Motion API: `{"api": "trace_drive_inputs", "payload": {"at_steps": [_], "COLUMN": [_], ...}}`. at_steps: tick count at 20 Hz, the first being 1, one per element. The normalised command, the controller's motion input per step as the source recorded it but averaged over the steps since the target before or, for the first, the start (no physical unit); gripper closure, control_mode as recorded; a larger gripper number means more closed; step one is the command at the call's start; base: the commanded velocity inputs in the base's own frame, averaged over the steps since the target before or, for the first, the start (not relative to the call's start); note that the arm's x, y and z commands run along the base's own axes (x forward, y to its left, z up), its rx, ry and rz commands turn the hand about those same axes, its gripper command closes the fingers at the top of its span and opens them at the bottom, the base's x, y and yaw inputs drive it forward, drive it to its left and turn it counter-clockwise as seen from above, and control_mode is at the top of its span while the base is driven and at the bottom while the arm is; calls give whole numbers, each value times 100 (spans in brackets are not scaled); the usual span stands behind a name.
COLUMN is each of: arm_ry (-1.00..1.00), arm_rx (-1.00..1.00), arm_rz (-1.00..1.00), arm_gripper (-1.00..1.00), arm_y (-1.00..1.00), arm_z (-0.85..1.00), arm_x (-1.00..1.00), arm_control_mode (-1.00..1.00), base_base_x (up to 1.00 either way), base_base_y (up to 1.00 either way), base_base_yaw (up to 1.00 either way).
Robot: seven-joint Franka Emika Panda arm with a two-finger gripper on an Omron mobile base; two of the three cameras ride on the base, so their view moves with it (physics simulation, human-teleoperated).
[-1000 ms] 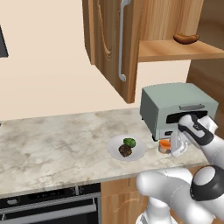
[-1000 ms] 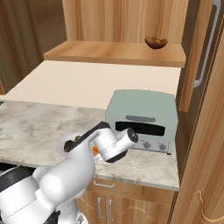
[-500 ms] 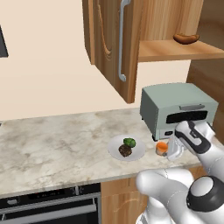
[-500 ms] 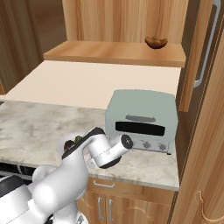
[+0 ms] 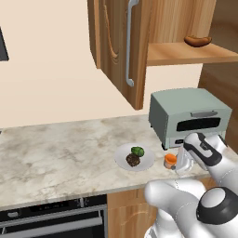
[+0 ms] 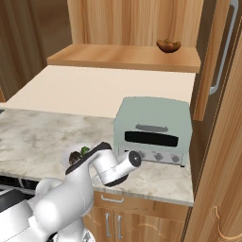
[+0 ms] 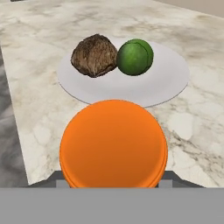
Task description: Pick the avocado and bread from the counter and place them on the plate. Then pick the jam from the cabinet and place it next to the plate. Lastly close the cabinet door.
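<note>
Gripper [image 5: 179,162] clamped on jam [image 5: 170,161], just beside plate [image 5: 122,158] w/ bread [image 5: 133,160] & avocado [image 5: 137,151]. Lower straight, base flat on counter [image 5: 56,158], then let go.

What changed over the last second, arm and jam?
The gripper has sunk lower toward the counter, carrying the jam down beside the plate; it stays shut on the jam, no release yet. The avocado and bread stay on the plate, the cabinet door stays open, and the toaster oven is unmoved.
</note>
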Motion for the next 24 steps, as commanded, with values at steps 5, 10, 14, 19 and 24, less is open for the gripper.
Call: {"api": "trace_drive_inputs", "payload": {"at_steps": [5, 10, 14, 19, 24], "arm_ry": [-1, 0, 0, 0, 0], "arm_rx": [2, 1, 0, 0, 0], "arm_rz": [0, 0, 0, -1, 0], "arm_gripper": [100, 100, 100, 100, 100], "arm_y": [0, 0, 0, 0, 0], "arm_z": [0, 0, -5, -11, -10], "arm_x": [1, 3, 14, 23, 16], "arm_control_mode": [-100, -100, -100, -100, -100], "base_base_x": [0, 0, 0, 0, 0], "base_base_y": [0, 0, 0, 0, 0], "base_base_yaw": [0, 0, 0, 0, 0]}}
